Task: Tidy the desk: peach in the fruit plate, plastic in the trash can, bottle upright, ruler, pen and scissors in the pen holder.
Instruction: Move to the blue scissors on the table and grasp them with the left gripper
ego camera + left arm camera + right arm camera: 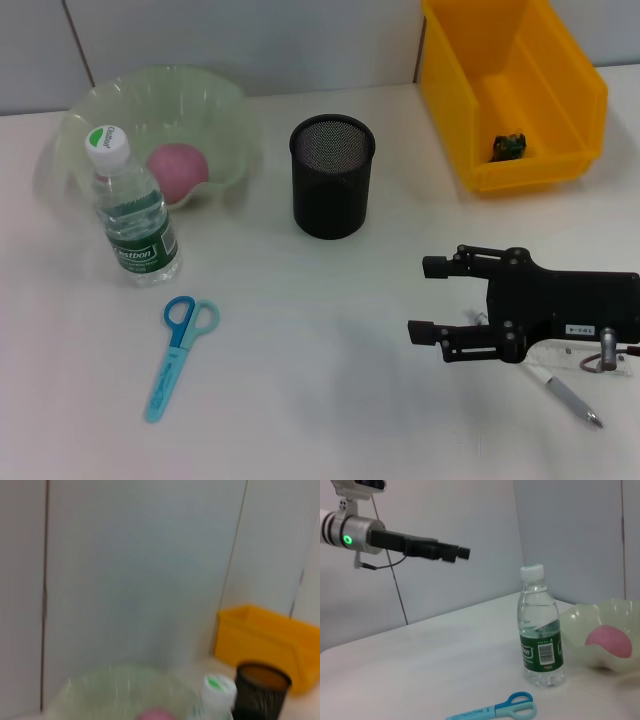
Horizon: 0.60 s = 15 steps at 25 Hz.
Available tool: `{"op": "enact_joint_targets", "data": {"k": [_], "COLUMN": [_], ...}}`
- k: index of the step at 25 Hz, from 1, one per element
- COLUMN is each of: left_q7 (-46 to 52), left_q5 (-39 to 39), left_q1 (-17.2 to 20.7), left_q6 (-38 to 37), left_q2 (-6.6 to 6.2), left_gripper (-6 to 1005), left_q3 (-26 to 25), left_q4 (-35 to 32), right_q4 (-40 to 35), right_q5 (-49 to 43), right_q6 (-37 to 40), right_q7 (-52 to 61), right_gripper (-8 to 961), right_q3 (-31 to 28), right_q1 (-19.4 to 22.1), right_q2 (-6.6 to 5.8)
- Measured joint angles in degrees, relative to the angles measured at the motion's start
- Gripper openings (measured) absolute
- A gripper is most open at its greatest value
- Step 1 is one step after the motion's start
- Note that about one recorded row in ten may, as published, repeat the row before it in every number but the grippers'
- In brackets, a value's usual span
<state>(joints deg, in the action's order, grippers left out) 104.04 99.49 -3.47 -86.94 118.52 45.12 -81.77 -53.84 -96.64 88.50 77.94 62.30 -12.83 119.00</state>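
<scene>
From our head camera, sweeping left to right across the white tabletop (320,400): a pale green fruit plate (215,95) sits at the far left with the pink peach (178,170) already lying inside it. Just in front of the plate a water bottle (133,215) stands upright, white cap on. Nearer to us, blue scissors (178,355) lie flat on the tabletop, handles pointing toward the bottle, well apart from everything else. At centre stands the black mesh pen holder (332,177), upright. Beyond it to the right, a yellow bin (470,90) serves as the trash can, with a small dark scrap (508,146) lying in its bottom.

Our right claw (425,298) hovers low at the right side of the tabletop, its two black fingers (436,266) spread apart and holding nothing. Beneath and just behind its body lie a clear ruler (575,357) and a pen (570,397), the pen's tip angled toward the near right corner.

Our right wrist camera looks across at the bottle (540,630), the scissors (495,711) and the peach (609,641) in the plate (580,625), and shows our left claw (455,552) raised high above the tabletop; we cannot tell how its fingers stand. The left wrist camera shows the plate (100,690), the bottle cap (219,689), the pen holder (261,690) and the bin (270,642) against the wall.
</scene>
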Motion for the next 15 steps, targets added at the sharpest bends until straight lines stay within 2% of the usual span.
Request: {"op": "enact_joint_targets", "data": {"k": [2,4,7,8,10,12,13,14,15], "left_q7": [0.0,10.1,14.9,17.9,20.6,20.6,22.1,26.6,26.6], "left_q5": [0.0,5.0,7.8,9.8,11.6,11.6,12.7,16.4,16.4], "left_q1": [0.0,2.1,3.1,4.0,4.5,4.5,4.7,5.0,5.0], "left_q6": [0.0,-0.9,-0.5,0.4,1.4,1.4,1.9,3.2,3.2], "left_q2": [0.00,0.03,0.17,0.27,0.27,0.27,0.26,0.26,0.26], "left_gripper": [786,786,785,785,784,784,784,783,783], "left_q3": [0.0,4.0,6.3,9.2,11.7,11.7,12.9,16.8,16.8], "left_q4": [0.0,-8.9,-13.5,-17.0,-19.9,-19.9,-21.4,-25.1,-25.1], "right_q4": [-0.1,-0.4,-1.0,-1.0,-1.0,-1.1,-1.3,-1.3,-1.3], "right_q5": [-0.1,-0.5,-0.5,-0.5,-0.6,-1.0,-1.3,-1.3,-1.3], "right_q6": [0.0,0.0,-0.5,-0.8,-1.0,-1.3,-1.3,-1.3,-1.3], "right_q7": [0.0,0.3,0.7,0.7,0.7,0.7,0.7,0.7,0.7], "right_gripper": [818,818,818,818,819,819,819,819,819], "right_q3": [-0.1,-0.4,-0.5,-0.6,-0.6,-0.6,-0.6,-0.6,-0.8], "right_q1": [0.0,0.2,0.5,0.6,0.7,1.0,1.2,1.2,1.3], "right_q2": [0.00,0.00,0.00,0.00,0.00,-0.01,-0.01,-0.01,-0.01]}}
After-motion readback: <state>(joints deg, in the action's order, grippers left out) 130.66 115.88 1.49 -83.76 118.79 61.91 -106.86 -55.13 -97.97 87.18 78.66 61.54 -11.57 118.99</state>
